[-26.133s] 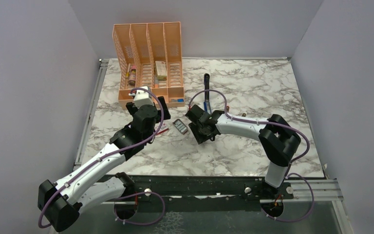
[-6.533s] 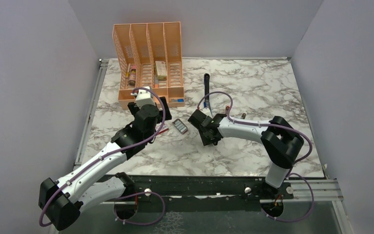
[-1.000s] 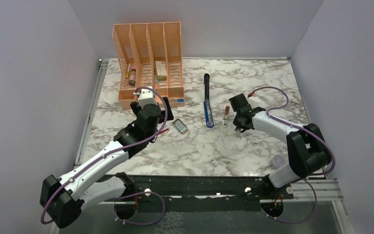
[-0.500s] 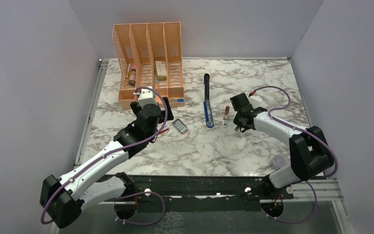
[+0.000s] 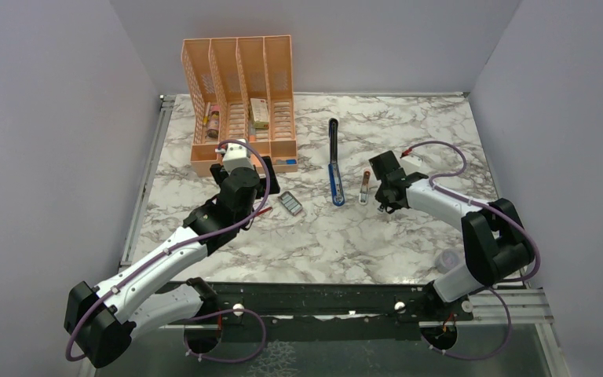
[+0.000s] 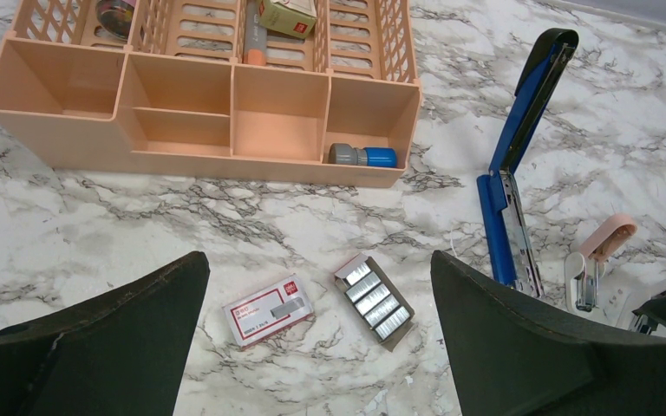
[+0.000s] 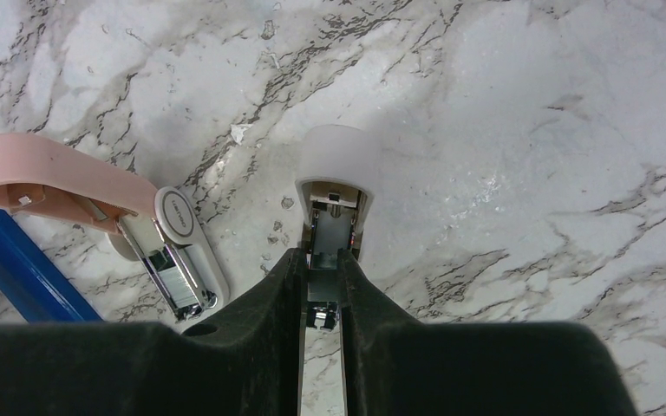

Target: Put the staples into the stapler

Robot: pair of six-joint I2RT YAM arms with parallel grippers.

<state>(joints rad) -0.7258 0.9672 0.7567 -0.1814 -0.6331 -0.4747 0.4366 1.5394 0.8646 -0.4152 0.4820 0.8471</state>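
Note:
The blue stapler (image 5: 334,169) lies flat on the marble with its black top arm folded open away from me; the left wrist view has it (image 6: 510,182) at the right. The staples sit as silvery strips in a small tray (image 6: 375,298) beside their red-and-white box (image 6: 269,310). My left gripper (image 6: 316,260) hovers wide open above both, touching neither. From above, the tray (image 5: 290,204) is just right of that gripper (image 5: 271,188). My right gripper (image 7: 321,260) is shut on a small white piece (image 7: 336,173) with a metal channel, right of the stapler (image 5: 382,206).
A small pink-and-white stapler (image 7: 95,208) lies between the blue stapler and my right gripper. A peach desk organiser (image 5: 239,102) stands at the back left, holding a box and a blue-grey cylinder (image 6: 362,156). A small translucent cap (image 5: 447,258) rests near the right arm's base.
Seconds ago my right gripper was over the stapler's near end; it now sits to the right, past the pink stapler. Over the last second nothing has visibly moved.

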